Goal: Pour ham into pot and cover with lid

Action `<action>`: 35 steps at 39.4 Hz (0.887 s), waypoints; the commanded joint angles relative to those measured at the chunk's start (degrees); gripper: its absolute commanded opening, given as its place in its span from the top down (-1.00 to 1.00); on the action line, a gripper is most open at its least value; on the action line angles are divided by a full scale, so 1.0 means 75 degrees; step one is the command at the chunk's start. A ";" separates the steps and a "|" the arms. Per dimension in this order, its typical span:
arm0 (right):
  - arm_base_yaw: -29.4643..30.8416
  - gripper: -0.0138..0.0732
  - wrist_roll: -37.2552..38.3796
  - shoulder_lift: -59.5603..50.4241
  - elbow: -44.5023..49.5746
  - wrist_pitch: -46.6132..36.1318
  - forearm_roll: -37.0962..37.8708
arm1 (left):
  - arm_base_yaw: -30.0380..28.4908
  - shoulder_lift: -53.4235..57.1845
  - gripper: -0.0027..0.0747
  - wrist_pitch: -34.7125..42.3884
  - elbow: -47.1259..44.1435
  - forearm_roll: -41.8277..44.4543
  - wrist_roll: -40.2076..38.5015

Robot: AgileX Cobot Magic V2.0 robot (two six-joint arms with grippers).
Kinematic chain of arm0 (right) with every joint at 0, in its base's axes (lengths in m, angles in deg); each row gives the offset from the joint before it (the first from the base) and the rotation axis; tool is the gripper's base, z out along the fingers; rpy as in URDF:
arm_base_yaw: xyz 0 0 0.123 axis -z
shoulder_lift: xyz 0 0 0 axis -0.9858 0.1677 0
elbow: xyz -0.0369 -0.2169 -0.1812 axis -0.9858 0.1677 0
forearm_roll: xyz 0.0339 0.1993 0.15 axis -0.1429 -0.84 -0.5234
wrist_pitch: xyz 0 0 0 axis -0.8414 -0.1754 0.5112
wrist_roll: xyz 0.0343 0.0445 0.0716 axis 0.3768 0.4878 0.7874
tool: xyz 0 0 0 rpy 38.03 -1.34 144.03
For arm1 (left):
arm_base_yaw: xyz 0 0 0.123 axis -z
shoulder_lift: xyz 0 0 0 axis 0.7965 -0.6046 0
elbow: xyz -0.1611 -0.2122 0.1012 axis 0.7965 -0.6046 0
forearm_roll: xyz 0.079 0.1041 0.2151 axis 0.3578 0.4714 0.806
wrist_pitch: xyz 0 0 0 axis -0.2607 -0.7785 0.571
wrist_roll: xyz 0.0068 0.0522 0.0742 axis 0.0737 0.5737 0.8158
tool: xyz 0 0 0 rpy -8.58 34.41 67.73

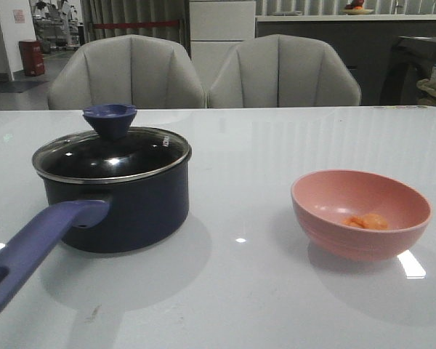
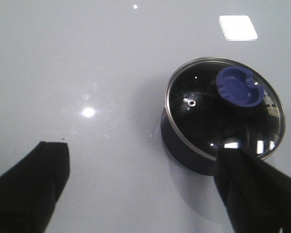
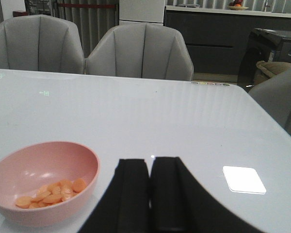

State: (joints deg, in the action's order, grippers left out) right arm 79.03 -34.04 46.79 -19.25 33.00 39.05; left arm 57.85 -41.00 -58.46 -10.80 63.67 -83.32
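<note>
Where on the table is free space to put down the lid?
Bare tabletop lies between the pot and the pink bowl, and behind both toward the chairs. The lid sits on the pot. The pot's handle crowds the front left.

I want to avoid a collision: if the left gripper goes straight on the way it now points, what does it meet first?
Probably the bare table. The left gripper is open and points down at the surface, with the lid on the pot just beside its line. Depth is unclear.

Glossy white table [image 1: 276,145]; 2 grey padded chairs [image 1: 127,73] behind; dark counter [image 1: 312,29], curtain [image 1: 131,18] beyond.
</note>
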 commanded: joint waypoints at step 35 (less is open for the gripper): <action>0.0031 0.36 0.0004 -0.0155 0.0083 -0.0631 0.0070 | 0.2433 -0.5651 -0.65 -0.2020 0.5192 0.0992 -0.2623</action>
State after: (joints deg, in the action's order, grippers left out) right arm 79.03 -34.04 46.79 -19.25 33.00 39.05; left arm 75.32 -83.25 -73.51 23.93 71.24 -100.60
